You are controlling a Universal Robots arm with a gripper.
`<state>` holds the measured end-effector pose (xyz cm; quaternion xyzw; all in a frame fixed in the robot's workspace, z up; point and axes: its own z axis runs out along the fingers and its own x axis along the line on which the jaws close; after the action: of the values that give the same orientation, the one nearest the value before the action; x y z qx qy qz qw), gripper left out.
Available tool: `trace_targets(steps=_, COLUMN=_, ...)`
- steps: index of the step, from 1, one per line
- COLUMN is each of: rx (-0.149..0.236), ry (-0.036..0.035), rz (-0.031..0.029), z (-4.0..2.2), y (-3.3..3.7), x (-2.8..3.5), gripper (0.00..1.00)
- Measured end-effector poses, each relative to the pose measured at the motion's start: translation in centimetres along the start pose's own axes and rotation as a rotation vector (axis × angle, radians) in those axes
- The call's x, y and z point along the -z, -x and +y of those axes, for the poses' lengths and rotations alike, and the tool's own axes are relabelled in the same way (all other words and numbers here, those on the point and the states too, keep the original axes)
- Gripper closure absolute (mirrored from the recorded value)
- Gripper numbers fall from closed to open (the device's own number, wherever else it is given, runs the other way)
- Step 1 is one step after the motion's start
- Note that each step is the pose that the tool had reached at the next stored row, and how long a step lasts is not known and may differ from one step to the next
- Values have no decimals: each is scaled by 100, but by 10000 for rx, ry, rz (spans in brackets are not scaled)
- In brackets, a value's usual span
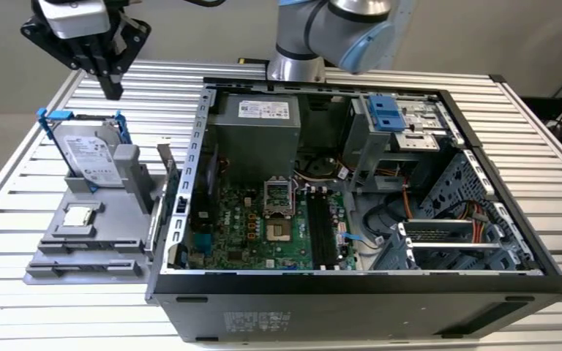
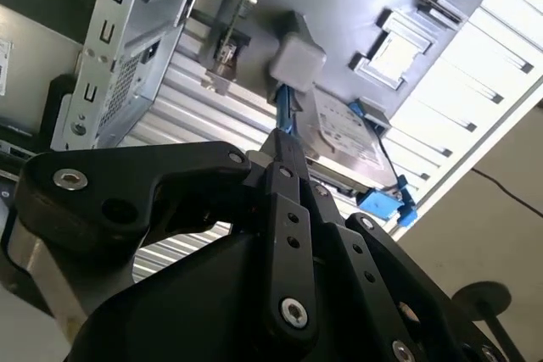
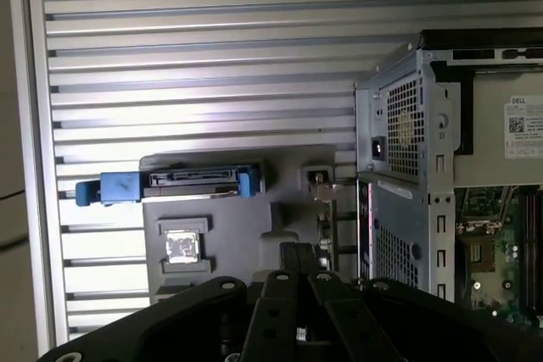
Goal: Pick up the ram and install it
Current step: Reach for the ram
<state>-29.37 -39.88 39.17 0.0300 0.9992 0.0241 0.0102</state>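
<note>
My gripper (image 1: 113, 89) hangs high over the back left of the table, above and behind the grey fixture (image 1: 85, 248). Its black fingers (image 2: 284, 158) point down, pressed together with nothing between them. A thin dark strip stands on edge along the fixture's side nearest the computer case; it looks like an expansion card, and in the first wrist view the card (image 3: 325, 226) is partly hidden by the gripper (image 3: 297, 252). The black motherboard slots (image 1: 322, 230) lie inside the open case (image 1: 359, 281).
A silver hard drive in a blue frame (image 1: 91, 150) stands upright on the fixture, almost under the gripper. A processor chip (image 1: 79, 215) lies in a fixture pocket. The case's metal wall (image 1: 195, 168) rises beside the fixture. The slatted table (image 1: 27, 183) surrounds everything.
</note>
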Motion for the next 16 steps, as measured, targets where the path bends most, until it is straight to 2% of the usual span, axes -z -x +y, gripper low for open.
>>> trace_targets(steps=16, rx=34, ry=1, rz=1, z=-28, y=-460, x=7, gripper=100)
